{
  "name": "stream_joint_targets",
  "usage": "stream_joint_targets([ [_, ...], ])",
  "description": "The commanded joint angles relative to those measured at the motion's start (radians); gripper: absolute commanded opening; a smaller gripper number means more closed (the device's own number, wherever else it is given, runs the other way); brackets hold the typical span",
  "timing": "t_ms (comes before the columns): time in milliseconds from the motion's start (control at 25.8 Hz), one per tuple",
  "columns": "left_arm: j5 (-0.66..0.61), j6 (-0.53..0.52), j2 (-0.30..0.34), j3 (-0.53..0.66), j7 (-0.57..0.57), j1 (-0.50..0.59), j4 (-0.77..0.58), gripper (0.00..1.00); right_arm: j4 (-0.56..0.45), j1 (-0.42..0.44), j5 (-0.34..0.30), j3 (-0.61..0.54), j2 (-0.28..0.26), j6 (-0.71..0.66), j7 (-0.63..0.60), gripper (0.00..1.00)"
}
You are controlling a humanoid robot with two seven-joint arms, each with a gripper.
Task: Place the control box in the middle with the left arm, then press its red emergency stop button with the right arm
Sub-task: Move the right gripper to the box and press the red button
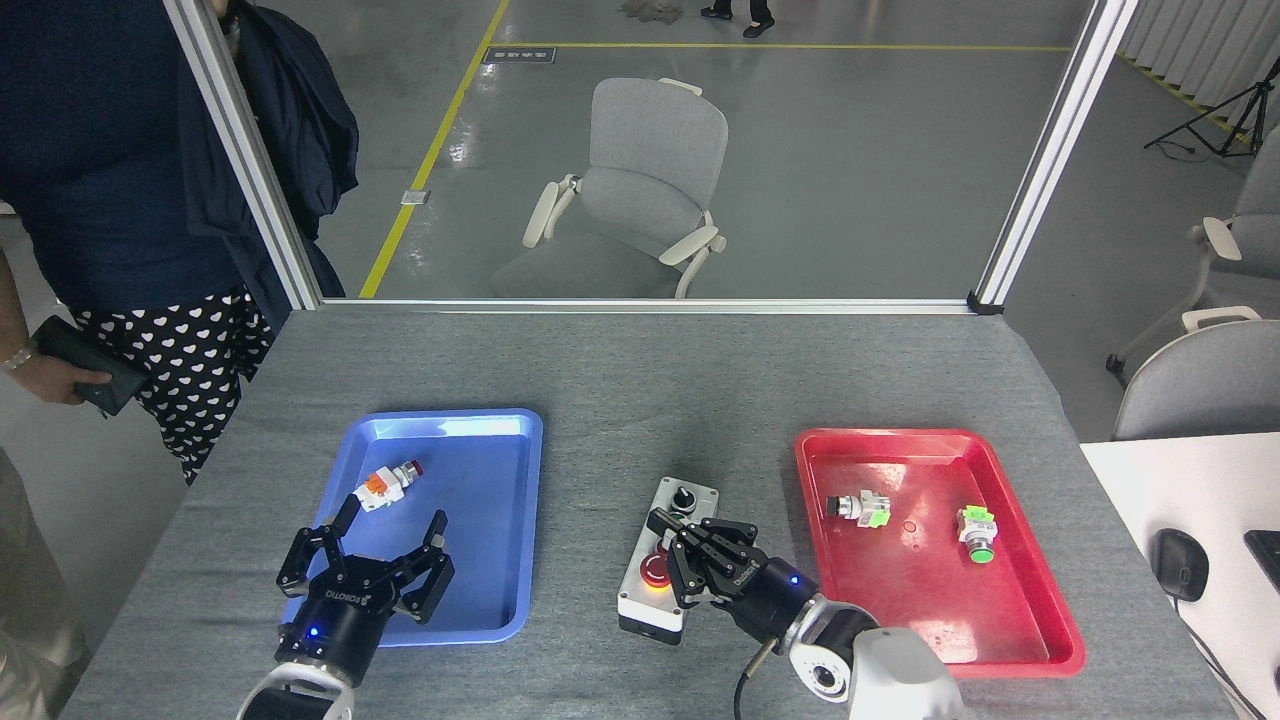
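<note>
Head view: the control box (pixel 668 560) lies on the bare grey tabletop (pixel 620 400) just below the centre of the frame, in the gap between the blue tray (pixel 500 440) to its left and the red tray (pixel 1040 620) to its right, touching neither. Its black knob shows at the upper end; the large red emergency stop button (pixel 655 571) sits near the lower end with a yellow ring under it. The right gripper (pixel 700 555) reaches in from the lower right and hangs over the middle of the box, its black fingers bunched close together and covering the green button; whether the fingertips touch the box cannot be told. A blue light glows on its wrist, and a black cable loops beneath. The left gripper (pixel 365 560) sits in the lower left of the frame over the near edge of the blue tray, its fingers spread wide and holding nothing.

Inside the blue tray, toward its upper left, lies a small push-button part (pixel 388 483) with an orange and white body. The red tray holds two loose parts, one with a green body (pixel 858 508) and another with a green cap (pixel 976 531). A grey office chair (pixel 640 190) stands on the floor beyond the table, upper centre. A person in dark clothes (pixel 100 200) stands at the upper left.
</note>
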Motion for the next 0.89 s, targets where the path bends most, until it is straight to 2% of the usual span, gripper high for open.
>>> stream_joint_targets([
  [0, 0.014, -0.046, 0.003, 0.039, 0.002, 0.005, 0.002, 0.99, 0.016, 0.0, 0.001, 0.0, -0.006, -0.001, 0.025, 0.0],
  [580, 0.014, -0.048, 0.005, 0.041, 0.004, 0.011, 0.002, 0.99, 0.017, 0.009, 0.003, 0.004, -0.028, -0.045, 0.065, 0.0],
  [696, 0.014, -0.046, 0.005, 0.042, 0.005, 0.011, -0.001, 0.99, 0.017, 0.009, 0.004, 0.037, -0.035, -0.061, 0.065, 0.0],
  [851, 0.015, -0.045, -0.003, 0.054, 0.02, 0.022, -0.007, 0.99, 0.019, 0.004, 0.052, 0.071, -0.054, -0.062, 0.065, 0.0],
])
